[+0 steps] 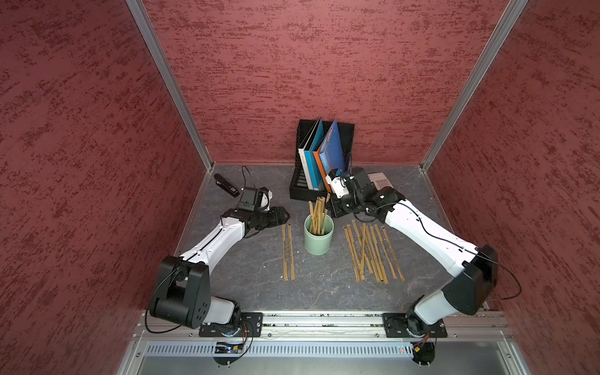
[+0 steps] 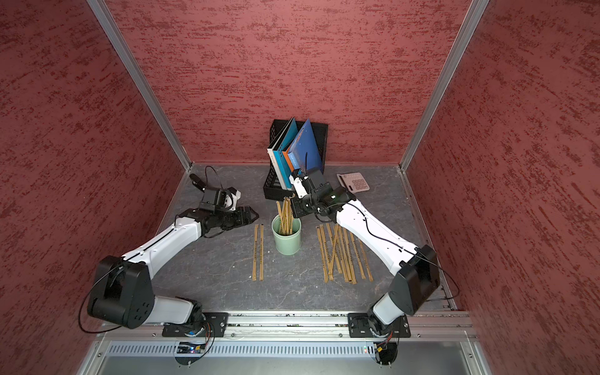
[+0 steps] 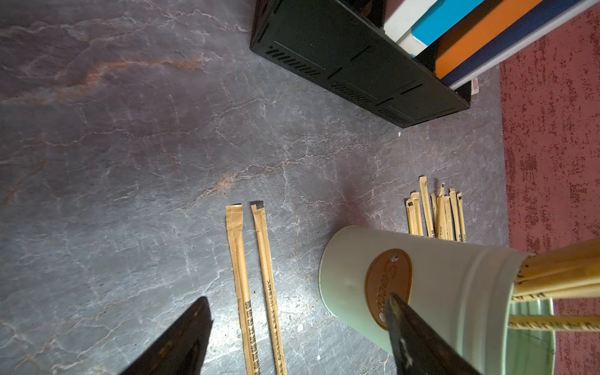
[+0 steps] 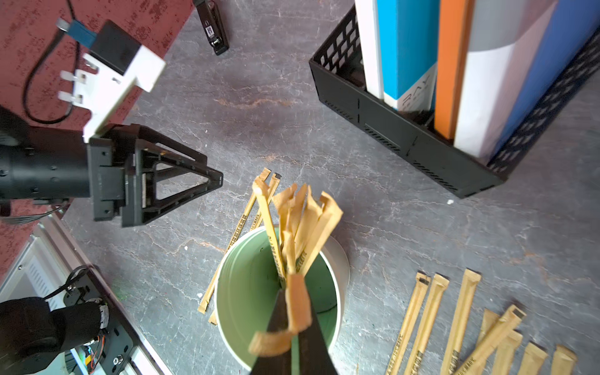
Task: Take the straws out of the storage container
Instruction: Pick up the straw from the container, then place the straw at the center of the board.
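Right wrist view: the right gripper is pinched on one paper-wrapped straw by its top, the only part clear of the mint-green cup; other straws stand inside, laid-out straws lie flat alongside. The left gripper hangs open.

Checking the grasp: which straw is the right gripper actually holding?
The straw with its bent top end pinched between the right gripper's fingers over the cup. The others stand free in the cup or lie flat outside.

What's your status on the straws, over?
Right tool shut on one straw over the cup. Left tool open, empty, beside it. Several straws left inside, others on table. File holder behind, not blocking.
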Motion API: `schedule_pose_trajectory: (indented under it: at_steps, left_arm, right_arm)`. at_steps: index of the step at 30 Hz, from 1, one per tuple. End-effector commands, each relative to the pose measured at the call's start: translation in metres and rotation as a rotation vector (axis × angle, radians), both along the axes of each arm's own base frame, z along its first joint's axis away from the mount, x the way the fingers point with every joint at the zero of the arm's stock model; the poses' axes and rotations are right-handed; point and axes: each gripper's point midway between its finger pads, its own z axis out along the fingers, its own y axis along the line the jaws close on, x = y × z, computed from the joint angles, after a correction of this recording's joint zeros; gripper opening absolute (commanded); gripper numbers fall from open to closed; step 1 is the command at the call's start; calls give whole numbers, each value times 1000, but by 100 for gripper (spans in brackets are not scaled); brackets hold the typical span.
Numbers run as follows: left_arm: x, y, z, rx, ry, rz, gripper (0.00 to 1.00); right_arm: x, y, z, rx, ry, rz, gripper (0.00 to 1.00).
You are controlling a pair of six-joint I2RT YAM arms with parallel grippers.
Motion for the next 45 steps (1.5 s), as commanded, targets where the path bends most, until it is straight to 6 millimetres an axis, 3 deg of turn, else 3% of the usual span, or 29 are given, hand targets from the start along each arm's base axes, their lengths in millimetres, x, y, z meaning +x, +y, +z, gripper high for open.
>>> schedule_pose_trajectory:
  at_steps: [1, 14, 18, 26, 33, 45]
  left_arm:
    - [5, -5, 13, -7, -36, -18, 84]
    - [4, -4, 23, -16, -62, -13, 84]
    - [3, -3, 25, -12, -65, -12, 84]
    - [-1, -2, 18, 0, -54, -16, 84]
    - [-1, 1, 11, 22, -38, -22, 84]
    - [2, -1, -3, 29, 0, -31, 84]
  right_arm:
    - [-7, -18, 25, -10, -40, -44, 4]
    - [-50, -79, 162, 17, -247, -134, 3]
    - [-52, -96, 171, -88, -209, -171, 3]
    - [-41, -104, 88, -368, 72, -171, 0]
    - [-35, -121, 30, -372, 231, -217, 0]
    - [-30, -156, -101, -381, 518, -268, 0]
